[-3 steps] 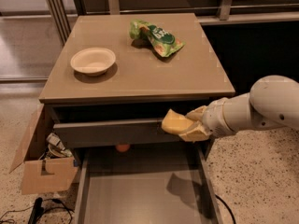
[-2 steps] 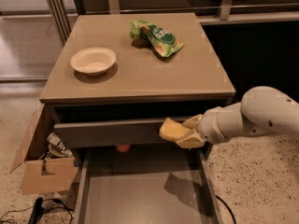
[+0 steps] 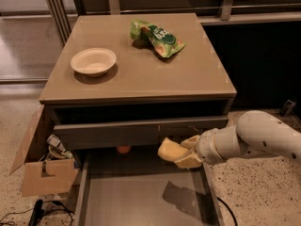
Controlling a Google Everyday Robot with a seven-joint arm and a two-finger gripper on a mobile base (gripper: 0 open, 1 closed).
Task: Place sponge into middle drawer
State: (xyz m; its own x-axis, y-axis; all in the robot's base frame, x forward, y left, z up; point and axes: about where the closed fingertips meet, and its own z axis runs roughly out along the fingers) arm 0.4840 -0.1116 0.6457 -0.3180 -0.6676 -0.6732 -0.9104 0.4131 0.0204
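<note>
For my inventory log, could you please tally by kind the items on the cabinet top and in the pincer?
Bowl: 1, white, on the cabinet top.
Snack bag: 1, green, on the cabinet top.
Sponge: 1, yellow, held in the pincer over the open middle drawer.
Total: 3.

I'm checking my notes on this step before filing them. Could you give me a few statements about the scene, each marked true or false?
1. The gripper holds the sponge over the open middle drawer. True.
2. The sponge lies on the drawer floor. False: it hangs above the floor, in the gripper.
3. The white bowl stands on the cabinet top. True.
4. The green snack bag lies inside the bowl. False: it lies apart from the bowl, on the cabinet top.
</note>
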